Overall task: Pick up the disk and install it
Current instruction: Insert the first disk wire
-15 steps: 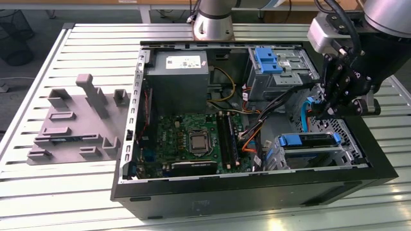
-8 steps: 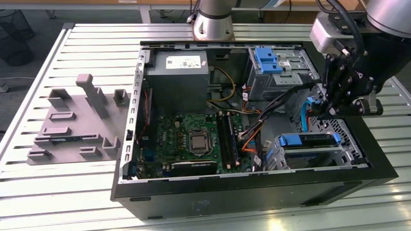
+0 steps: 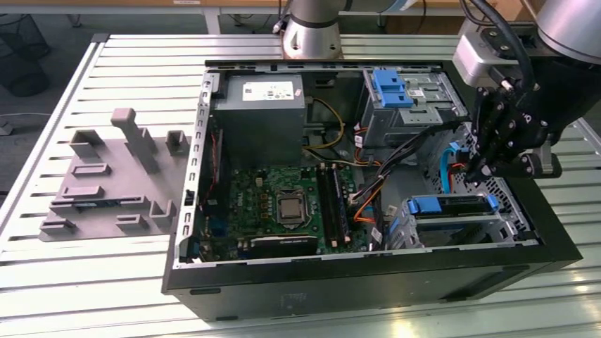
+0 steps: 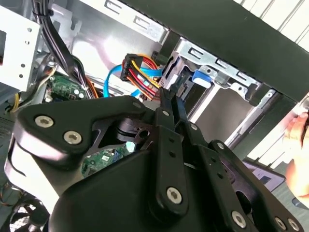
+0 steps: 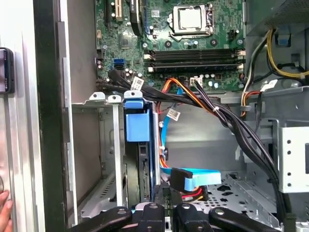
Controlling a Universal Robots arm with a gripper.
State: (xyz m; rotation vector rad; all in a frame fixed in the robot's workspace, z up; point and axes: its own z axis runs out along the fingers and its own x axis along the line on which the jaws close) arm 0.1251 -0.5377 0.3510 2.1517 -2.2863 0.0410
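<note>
The disk (image 3: 451,205) with its blue side rails sits in the metal drive cage (image 3: 507,225) at the near corner of the open computer case, toward the exterior view's right. In the first wrist view the disk (image 5: 140,159) stands edge-on in that cage under a blue tab. My gripper (image 3: 462,171) hangs just above the cage beside the cables. Its slim black fingers (image 4: 166,113) are nearly shut at the tips, most likely with something thin between them. The tips lie close to the bundle of coloured wires (image 4: 140,72) and the blue flat cable (image 5: 193,176).
A grey power supply (image 3: 258,113) and the motherboard (image 3: 281,204) fill the case's left half. A second bay with a blue latch (image 3: 390,88) stands at the back. Thick black cables (image 5: 231,125) cross the middle. A grey fixture (image 3: 103,183) lies outside. A person's hand (image 4: 297,140) is nearby.
</note>
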